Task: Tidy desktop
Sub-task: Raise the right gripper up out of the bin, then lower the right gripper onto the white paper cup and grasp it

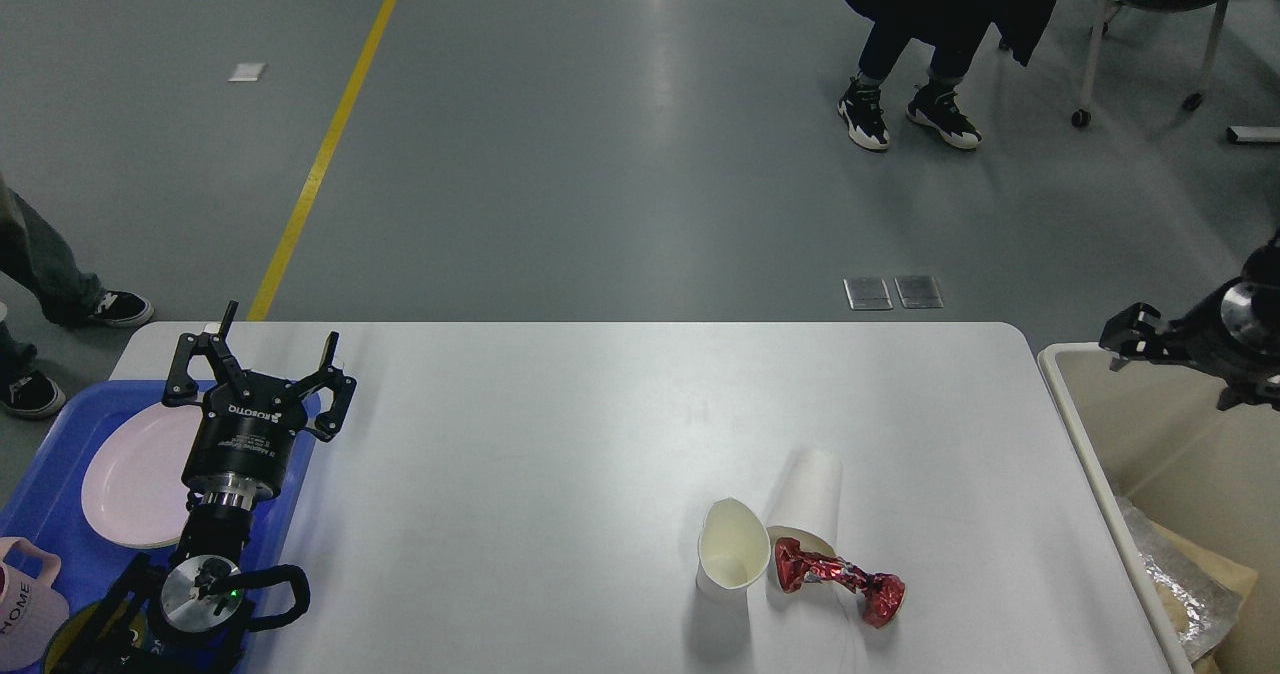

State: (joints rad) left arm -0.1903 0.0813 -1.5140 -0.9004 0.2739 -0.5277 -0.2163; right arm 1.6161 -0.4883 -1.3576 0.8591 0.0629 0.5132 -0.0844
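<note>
Jaws on left gripper (262, 349) spread apart, empty, above blue tray (60, 424) w/ pink plate (135, 474). Right gripper (1135, 332) seen dark, end-on over beige bin (1075, 424); can't tell its jaws. Desktop (520, 434) fills centre, holding upright paper cup (728, 544), tipped cup (805, 499) and red wrapper (835, 579), all touching. Risk: reaching for one prob nudges the others; squashed upright cup could topple, wrapper may slide off near edge.

Two paper cups (732, 557) (806, 502), one red wrapper (838, 579), one plate (135, 474), one mug (25, 599).
</note>
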